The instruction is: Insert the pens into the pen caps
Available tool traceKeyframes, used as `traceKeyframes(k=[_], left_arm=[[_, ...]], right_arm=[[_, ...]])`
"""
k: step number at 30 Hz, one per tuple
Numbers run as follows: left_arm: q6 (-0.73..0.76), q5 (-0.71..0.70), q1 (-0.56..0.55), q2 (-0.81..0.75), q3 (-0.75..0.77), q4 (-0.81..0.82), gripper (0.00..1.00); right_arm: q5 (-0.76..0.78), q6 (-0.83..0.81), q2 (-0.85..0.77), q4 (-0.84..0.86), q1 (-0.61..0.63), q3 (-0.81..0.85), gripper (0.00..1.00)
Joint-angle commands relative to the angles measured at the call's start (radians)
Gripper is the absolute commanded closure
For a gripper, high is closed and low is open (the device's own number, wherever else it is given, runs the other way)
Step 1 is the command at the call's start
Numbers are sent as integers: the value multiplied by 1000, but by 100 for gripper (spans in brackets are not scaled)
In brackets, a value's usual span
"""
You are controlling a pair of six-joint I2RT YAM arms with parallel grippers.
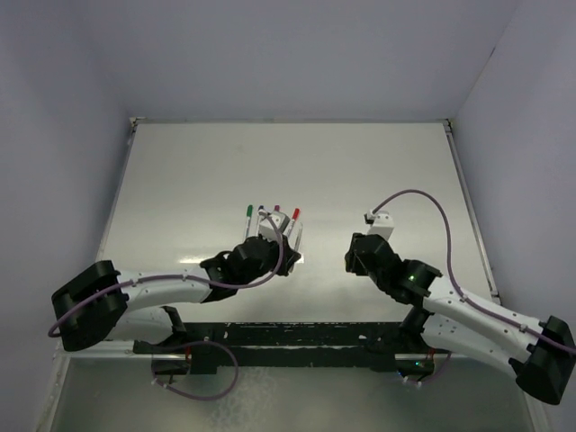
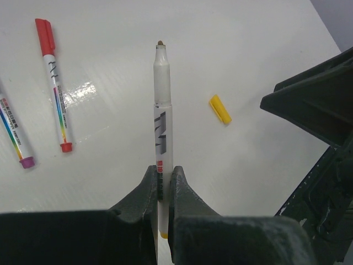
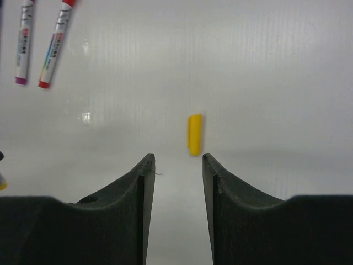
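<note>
My left gripper (image 2: 161, 171) is shut on an uncapped white pen (image 2: 161, 110), whose bare tip points away and whose yellow end shows between the jaws. A yellow cap (image 2: 220, 109) lies on the table to the right of that pen. In the right wrist view the cap (image 3: 194, 134) lies just beyond the tips of my right gripper (image 3: 176, 160), which is open and empty. A red-capped pen (image 2: 54, 83) and a magenta-ended pen (image 2: 14, 135) lie to the left. In the top view the left gripper (image 1: 286, 245) and right gripper (image 1: 353, 256) face each other mid-table.
Several capped pens lie side by side beyond the left gripper: green (image 1: 248, 214), dark (image 1: 261, 214), magenta (image 1: 277, 211) and red (image 1: 294, 219). The white table (image 1: 360, 162) is walled at back and sides. The right arm (image 2: 320, 110) looms at the right of the left wrist view.
</note>
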Motion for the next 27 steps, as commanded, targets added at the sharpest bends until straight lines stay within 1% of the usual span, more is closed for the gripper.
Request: traceKeyframes(k=[1, 6, 13, 18, 27], left_arm=[[18, 67, -2, 43, 61, -32, 100], [18, 107, -2, 80, 82, -56, 100], [30, 126, -2, 94, 93, -76, 100], [35, 131, -2, 98, 95, -80, 100], [40, 152, -2, 114, 97, -67, 100]], right_arm=[[5, 24, 55, -91, -6, 16, 58], [-58, -26, 168, -46, -47, 22, 57], [-119, -84, 282, 62, -89, 27, 56], [-158, -113, 336, 116, -115, 37, 57], [-205, -144, 415, 160, -163, 57, 58]])
